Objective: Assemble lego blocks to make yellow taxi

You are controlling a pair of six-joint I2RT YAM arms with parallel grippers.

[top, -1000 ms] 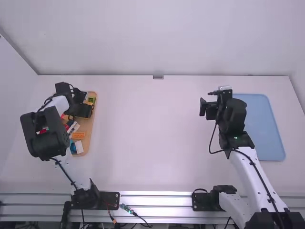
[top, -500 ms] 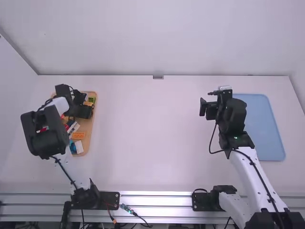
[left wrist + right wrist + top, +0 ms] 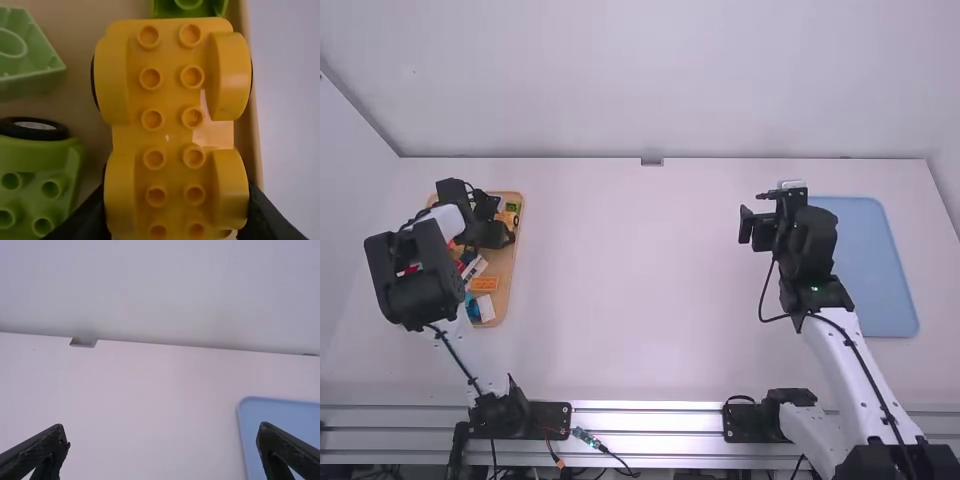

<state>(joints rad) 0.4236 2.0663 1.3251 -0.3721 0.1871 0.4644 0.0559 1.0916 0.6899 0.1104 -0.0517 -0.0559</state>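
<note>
Nearby, green blocks beside yellow wheeled base, tray rim close.

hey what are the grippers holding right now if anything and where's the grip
The left gripper holds the yellow car base by the outer sides of the fenders at one end. The right gripper, open, holds nothing.

"Can you make out any words, numbers or signs in the high view?"
"None that I can read."
"And in the two wrist views, from the upper left of the frame to the lower right?"
"No readable text there either."
</note>
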